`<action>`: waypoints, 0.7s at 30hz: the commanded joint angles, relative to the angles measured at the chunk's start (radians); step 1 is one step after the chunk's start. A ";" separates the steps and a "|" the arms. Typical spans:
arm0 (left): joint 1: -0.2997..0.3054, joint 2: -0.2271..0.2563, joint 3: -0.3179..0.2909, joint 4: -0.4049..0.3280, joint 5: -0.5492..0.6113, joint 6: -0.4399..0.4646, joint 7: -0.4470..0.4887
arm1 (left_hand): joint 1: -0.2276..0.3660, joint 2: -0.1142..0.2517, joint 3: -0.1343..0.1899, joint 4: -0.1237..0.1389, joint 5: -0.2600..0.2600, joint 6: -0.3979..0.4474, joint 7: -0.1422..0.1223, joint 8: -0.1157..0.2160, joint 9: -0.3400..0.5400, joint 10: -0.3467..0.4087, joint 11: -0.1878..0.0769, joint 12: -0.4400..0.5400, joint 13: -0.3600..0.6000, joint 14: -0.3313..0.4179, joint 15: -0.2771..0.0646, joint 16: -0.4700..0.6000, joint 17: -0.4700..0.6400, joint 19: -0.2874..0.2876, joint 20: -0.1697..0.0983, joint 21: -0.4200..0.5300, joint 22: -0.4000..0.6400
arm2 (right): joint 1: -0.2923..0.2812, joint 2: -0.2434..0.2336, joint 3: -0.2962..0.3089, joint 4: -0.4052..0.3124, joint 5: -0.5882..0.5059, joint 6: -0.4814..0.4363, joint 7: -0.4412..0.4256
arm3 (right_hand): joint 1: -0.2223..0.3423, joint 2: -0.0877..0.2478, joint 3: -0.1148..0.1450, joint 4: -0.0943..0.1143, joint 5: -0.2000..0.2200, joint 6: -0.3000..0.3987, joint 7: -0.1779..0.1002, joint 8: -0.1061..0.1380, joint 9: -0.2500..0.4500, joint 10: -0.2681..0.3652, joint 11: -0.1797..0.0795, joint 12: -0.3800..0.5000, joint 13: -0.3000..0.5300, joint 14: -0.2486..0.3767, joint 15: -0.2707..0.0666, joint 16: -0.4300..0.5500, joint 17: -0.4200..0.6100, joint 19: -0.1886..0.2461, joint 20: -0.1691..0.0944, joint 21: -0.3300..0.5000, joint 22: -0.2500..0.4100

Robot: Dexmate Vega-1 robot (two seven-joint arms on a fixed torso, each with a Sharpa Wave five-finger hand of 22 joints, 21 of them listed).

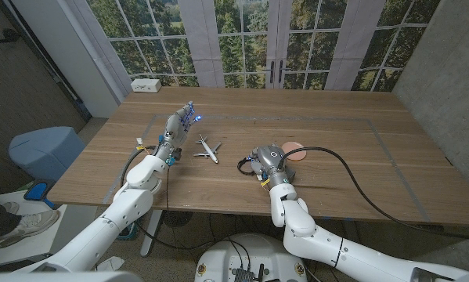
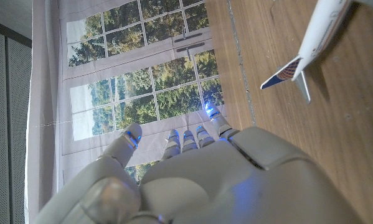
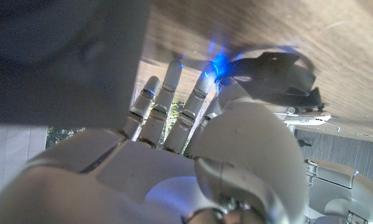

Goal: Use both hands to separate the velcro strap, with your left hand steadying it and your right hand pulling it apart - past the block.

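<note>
Head view shows two robot hands over one wooden tabletop (image 1: 359, 157), with one toy plane, one dark strap and one pink round thing on it, and one small white box at the far left edge. Starting at the left, the white box (image 1: 146, 85) sits near the tabletop's far corner, well apart from everything else. The left hand (image 1: 178, 125) is raised above the wood with its fingers (image 1: 189, 112) reaching up and away toward the windows, spread slightly and holding nothing; in the left wrist view the same hand (image 2: 211, 180) shows its back, fingers straight and apart, touching nothing. Just to its right lies the toy plane (image 1: 207, 149), white with a dark-tipped tail, resting on the tabletop near the left hand but not touched by it; the left wrist view shows its tail and wing (image 2: 311, 46) on the wood. Further right, the right hand (image 1: 267, 163) is bent down onto the tabletop from a folded forearm. The dark velcro strap (image 1: 243, 165) lies on the wood at this hand's left side, against its fingers; in the right wrist view the strap (image 3: 279, 71) is a black curled band just past the fingertips (image 3: 202, 93), which stretch toward it, but I cannot tell whether they grip it. Behind the right hand, touching or nearly so, lies the pink round thing (image 1: 297, 150).
</note>
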 commanded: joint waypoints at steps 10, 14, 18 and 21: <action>0.014 0.006 0.004 -0.030 0.011 0.002 0.010 | 0.014 0.066 -0.001 -0.008 0.004 0.004 0.004 0.002 0.003 -0.005 0.001 0.000 0.005 0.004 0.001 -0.003 -0.001 0.007 -0.002 -0.012 0.001 | -0.079 0.006 0.107 0.028 0.089 0.134 -0.240 | -0.002 0.022 0.008 0.026 0.021 0.015 0.120 0.015 0.058 -0.024 0.006 0.033 0.080 0.018 -0.169 -0.045 0.026 -0.018 0.009 0.007 0.006; 0.016 0.007 0.006 -0.036 0.013 0.003 0.012 | 0.015 0.066 -0.001 -0.010 0.004 0.004 0.003 0.002 0.003 -0.003 0.002 0.001 0.005 0.005 0.001 -0.003 -0.002 0.008 -0.001 -0.014 0.002 | -0.096 0.016 0.132 0.045 0.114 0.178 -0.314 | -0.007 0.025 0.008 0.028 0.024 0.005 0.125 0.019 0.070 -0.032 0.006 0.040 0.096 0.012 -0.168 -0.058 0.028 -0.021 0.013 0.008 0.006; 0.019 0.010 0.007 -0.044 0.014 0.007 0.013 | 0.017 0.055 -0.005 -0.019 0.002 0.004 0.002 0.002 0.003 -0.001 0.001 0.001 0.005 0.007 0.001 -0.004 -0.004 0.009 -0.002 -0.019 0.002 | -0.112 0.031 0.163 0.073 0.141 0.239 -0.412 | -0.015 0.032 0.006 0.033 0.027 -0.003 0.127 0.025 0.082 -0.039 0.005 0.046 0.111 0.012 -0.166 -0.066 0.031 -0.026 0.014 0.008 0.006; 0.020 0.012 0.009 -0.051 0.016 0.011 0.017 | 0.021 0.039 -0.011 -0.037 0.000 0.005 0.004 0.003 0.003 0.002 0.001 0.002 0.005 0.011 0.002 -0.006 -0.008 0.012 0.002 -0.025 0.002 | -0.116 0.049 0.181 0.102 0.159 0.277 -0.481 | -0.019 0.035 0.005 0.034 0.031 -0.006 0.127 0.033 0.095 -0.044 0.004 0.053 0.126 0.014 -0.167 -0.071 0.036 -0.027 0.016 0.010 0.006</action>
